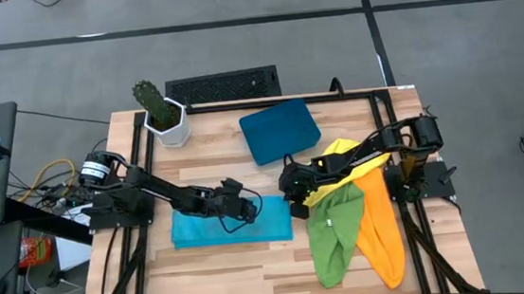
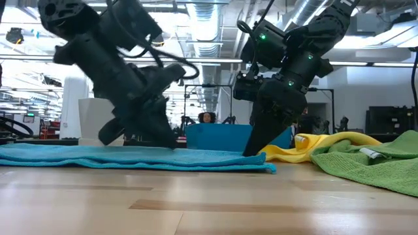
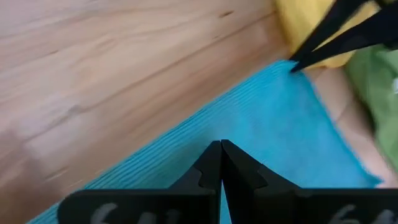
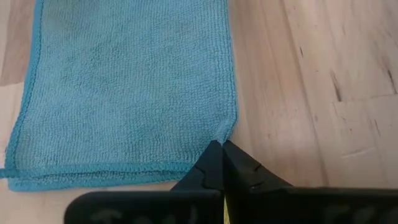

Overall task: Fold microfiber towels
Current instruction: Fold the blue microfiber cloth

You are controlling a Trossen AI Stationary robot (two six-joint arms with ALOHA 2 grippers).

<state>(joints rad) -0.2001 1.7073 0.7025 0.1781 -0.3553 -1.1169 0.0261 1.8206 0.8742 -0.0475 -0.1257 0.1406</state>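
The light blue towel [image 1: 214,229] lies flat and folded on the table's near middle; it also shows in the right wrist view [image 4: 124,87]. My left gripper [image 1: 247,209] is shut, its tips down on the towel's right part [image 3: 221,144]. My right gripper [image 1: 292,198] is shut at the towel's far right corner [image 4: 221,144]. The yellow towel [image 1: 343,155], green towel [image 1: 334,236] and orange towel [image 1: 381,227] lie crumpled in a heap at the right, partly under my right arm. My left gripper's shut fingertips [image 3: 211,163] stand on the light blue towel's top surface [image 3: 249,134], slanting down from the table's left. The towel lies flat under them. Whether any cloth is pinched between them, I cannot tell. My right gripper pinches the light blue towel's right edge [image 4: 231,127] close to its far corner, between its two fingertips. The fingers slant down from the table's right. The edge puckers a little at the tips; the towel lies flat on the table.
A dark-blue tray [image 1: 280,130] lies at the table's far middle. A potted cactus [image 1: 160,110] stands at the far left corner. Bare wood [image 1: 244,272] lies near of the blue towel. A person [image 2: 208,118] shows in the room behind.
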